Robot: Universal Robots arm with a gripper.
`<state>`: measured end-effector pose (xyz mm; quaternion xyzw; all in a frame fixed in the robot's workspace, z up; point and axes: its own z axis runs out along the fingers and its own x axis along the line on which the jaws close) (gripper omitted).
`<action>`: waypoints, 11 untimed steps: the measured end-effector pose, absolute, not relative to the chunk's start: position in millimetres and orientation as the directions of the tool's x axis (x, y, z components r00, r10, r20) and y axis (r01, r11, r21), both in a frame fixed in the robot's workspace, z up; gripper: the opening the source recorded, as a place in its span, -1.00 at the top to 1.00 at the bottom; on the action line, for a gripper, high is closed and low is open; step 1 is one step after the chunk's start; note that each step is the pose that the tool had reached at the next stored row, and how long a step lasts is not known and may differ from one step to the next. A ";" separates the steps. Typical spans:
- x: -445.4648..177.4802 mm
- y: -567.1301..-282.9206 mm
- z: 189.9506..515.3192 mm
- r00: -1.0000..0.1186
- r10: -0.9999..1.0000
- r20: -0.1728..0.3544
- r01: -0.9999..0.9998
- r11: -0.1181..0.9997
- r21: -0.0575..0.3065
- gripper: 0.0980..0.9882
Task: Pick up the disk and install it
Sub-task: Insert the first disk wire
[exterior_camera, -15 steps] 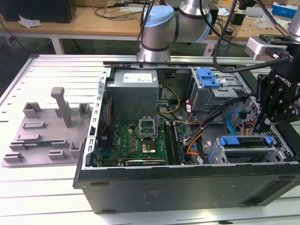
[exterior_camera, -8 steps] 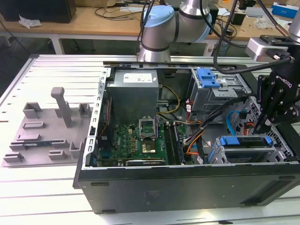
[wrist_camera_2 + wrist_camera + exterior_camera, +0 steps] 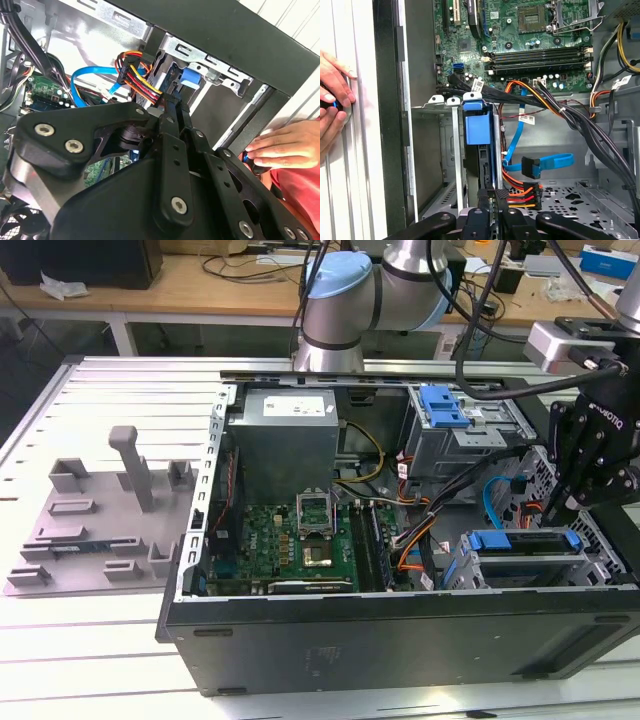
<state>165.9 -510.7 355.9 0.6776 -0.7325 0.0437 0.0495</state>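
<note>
Blue plastic leading the way: spotting the disk set on edge inside the drive cage, down in the open computer case, at the case's corner toward the exterior view's right. Finding the hand right at the disk's near end, with black fingers drawn close together, tips at that end. Cannot tell whether pinching anything. Noting a bundle of orange, red and yellow wires just beside those tips, plus a blue flat cable lying loose nearby. Catching a person's hand over the counter, just outside the case wall. Over toward the counter's edge on the exterior view's left, seeing a grey fixture plate, right beside the case.
</note>
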 end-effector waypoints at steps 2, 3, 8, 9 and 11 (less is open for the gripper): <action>165.9 -510.8 355.6 -0.077 -0.988 0.132 -0.997 0.078 0.003 0.85; 165.9 -510.9 355.4 -0.077 -0.988 0.132 -0.997 0.078 0.003 0.85; 165.9 -510.9 354.2 -0.077 -0.988 0.132 -0.997 0.078 0.003 0.85; 165.9 -510.9 353.9 -0.077 -0.988 0.132 -0.997 0.078 0.003 0.85; 165.9 -510.9 353.1 -0.077 -0.988 0.132 -0.997 0.078 0.003 0.85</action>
